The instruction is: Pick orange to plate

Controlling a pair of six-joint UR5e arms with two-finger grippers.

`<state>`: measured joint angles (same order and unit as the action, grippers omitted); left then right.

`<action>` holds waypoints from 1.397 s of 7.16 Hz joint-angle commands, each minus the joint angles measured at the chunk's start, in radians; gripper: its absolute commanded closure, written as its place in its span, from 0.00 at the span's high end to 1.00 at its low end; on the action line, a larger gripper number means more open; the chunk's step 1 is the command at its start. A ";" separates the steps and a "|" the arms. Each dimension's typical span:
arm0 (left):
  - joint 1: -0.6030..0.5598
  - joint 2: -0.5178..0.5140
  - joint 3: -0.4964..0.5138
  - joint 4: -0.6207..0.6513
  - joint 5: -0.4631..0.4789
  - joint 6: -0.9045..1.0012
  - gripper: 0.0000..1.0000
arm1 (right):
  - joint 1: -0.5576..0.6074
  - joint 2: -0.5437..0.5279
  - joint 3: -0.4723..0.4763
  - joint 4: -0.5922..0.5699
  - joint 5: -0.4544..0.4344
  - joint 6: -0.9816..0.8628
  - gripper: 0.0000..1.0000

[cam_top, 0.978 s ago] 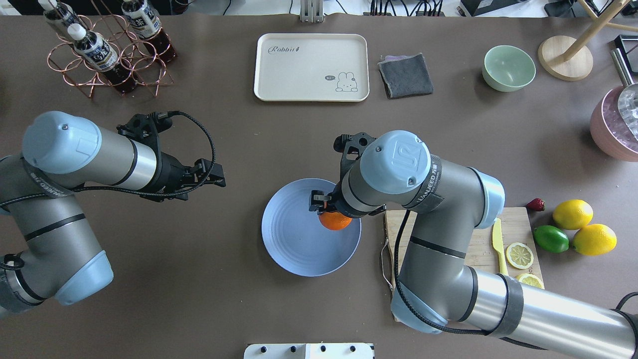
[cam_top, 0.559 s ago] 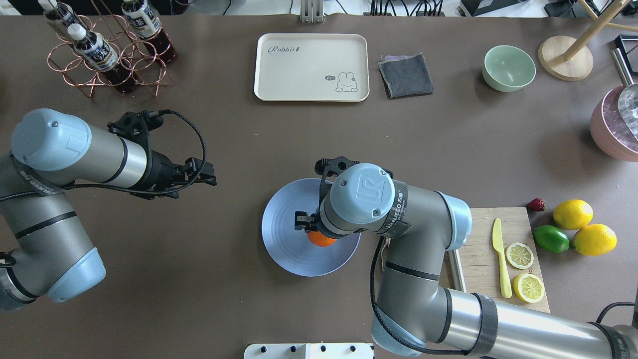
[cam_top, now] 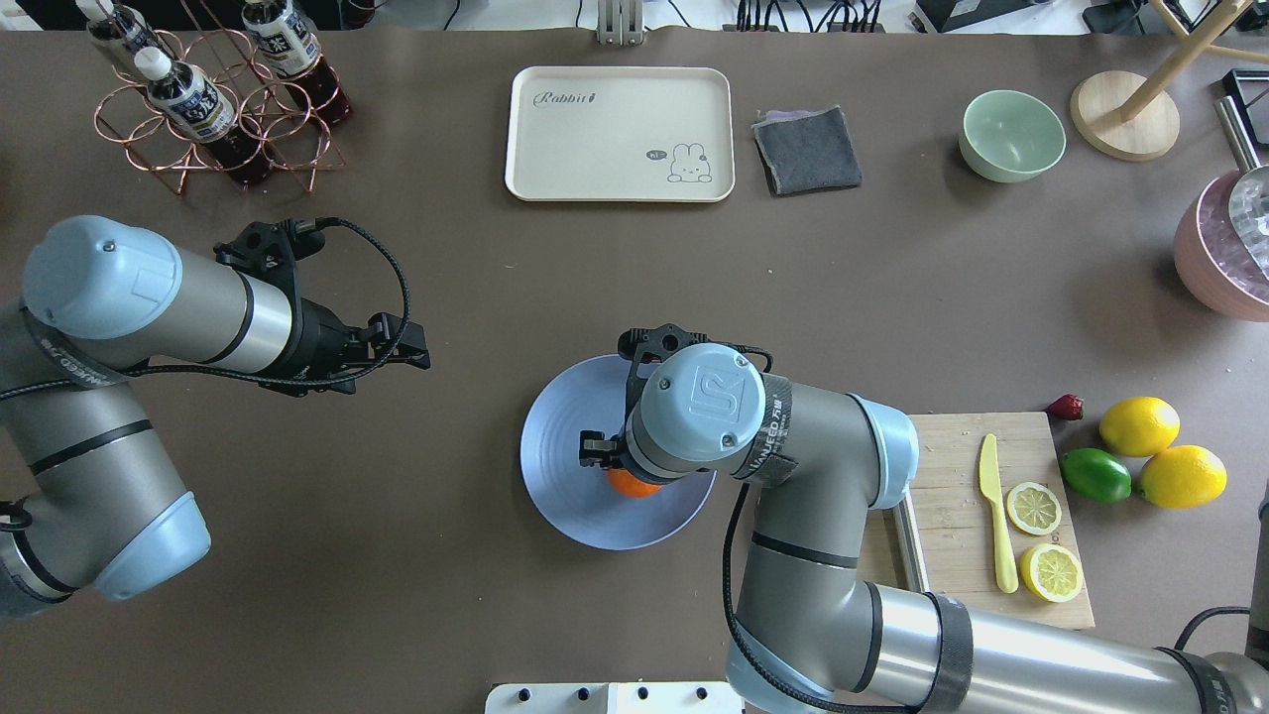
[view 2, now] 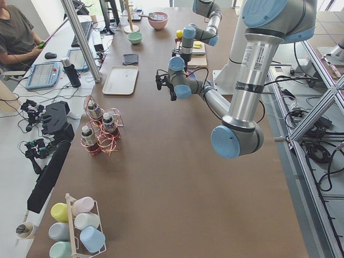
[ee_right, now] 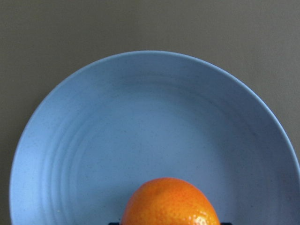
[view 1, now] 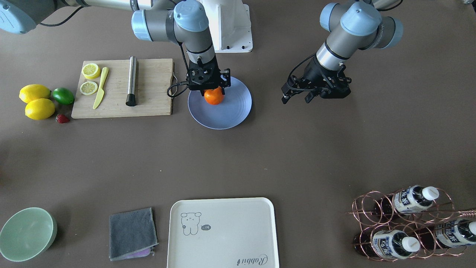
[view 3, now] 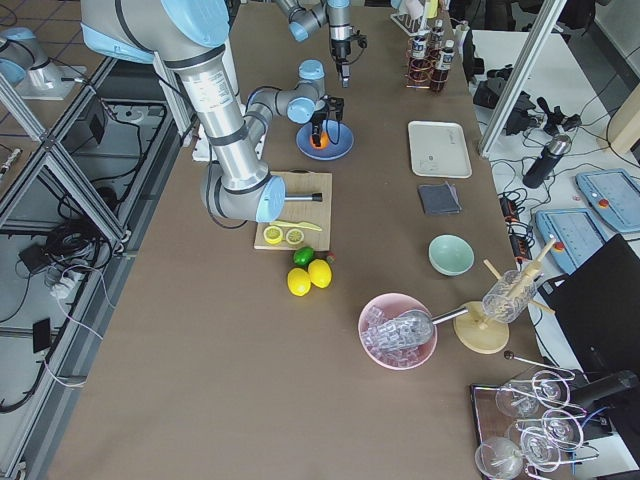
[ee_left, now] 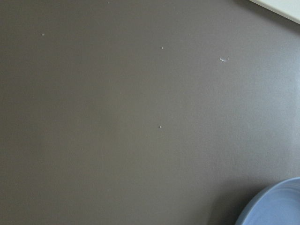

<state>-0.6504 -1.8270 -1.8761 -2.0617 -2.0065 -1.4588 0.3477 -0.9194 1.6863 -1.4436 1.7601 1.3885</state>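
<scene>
Pinching the orange [view 1: 214, 96] in the right gripper [view 1: 213, 91], low over the plate's [view 1: 231, 111] near half; cannot tell whether touching. Best lowered gently until seated, then released with a slow spread and lifted straight up, avoiding a roll toward the rim.

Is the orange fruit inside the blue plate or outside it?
Inside: the small round orange lies within the round periwinkle-blue plate, under the right hand. Whether it touches: cannot tell.
</scene>
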 commanded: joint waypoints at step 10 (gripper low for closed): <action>-0.445 0.322 -0.020 0.006 -0.320 0.603 0.96 | 0.809 -0.635 0.144 -0.014 0.481 -1.028 1.00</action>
<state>-0.9706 -1.5772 -1.9075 -2.0555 -2.2332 -1.0278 1.0135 -1.4538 1.8493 -1.4536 2.1921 0.5902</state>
